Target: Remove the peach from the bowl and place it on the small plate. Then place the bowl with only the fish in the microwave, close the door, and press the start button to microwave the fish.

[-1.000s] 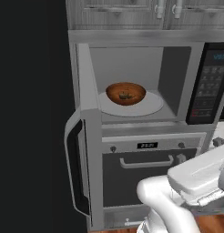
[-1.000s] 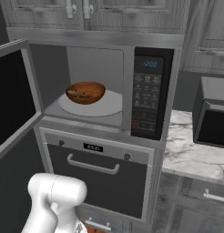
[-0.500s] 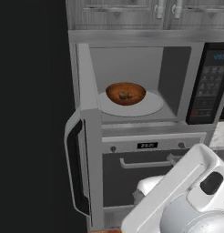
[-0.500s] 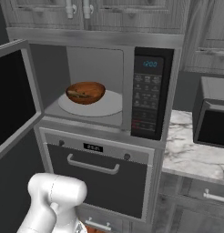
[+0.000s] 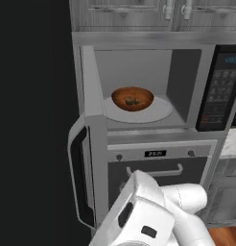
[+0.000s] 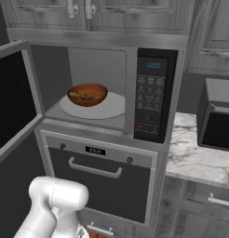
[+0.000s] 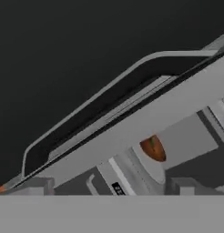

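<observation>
The bowl [image 5: 132, 98] already sits inside the microwave [image 6: 97, 88], on the white turntable [image 6: 111, 108] at the middle of the cavity, with what looks like the fish in it and no peach that I can make out. The microwave door [image 5: 88, 144] hangs wide open to the left of the cavity, its handle [image 5: 77, 178] facing left, away from it. So by my reckoning the door and the start button are what remain.

The arm is folded low, below and in front of the cavity, near the oven [image 6: 100, 179] under the microwave. From the hand view the gripper [image 7: 111, 186] looks across the door's edge toward the bowl, its jaws spread wide and holding nothing.

The risk I see is in the push. If the hand meets the door too near the hinge side, or catches inside the handle loop, it may bind or skid off rather than swing the door shut. A half-closed door would leave the start press on the control panel [image 6: 151, 100], right of the cavity, doing nothing. A careless elbow could also knock the oven front.
</observation>
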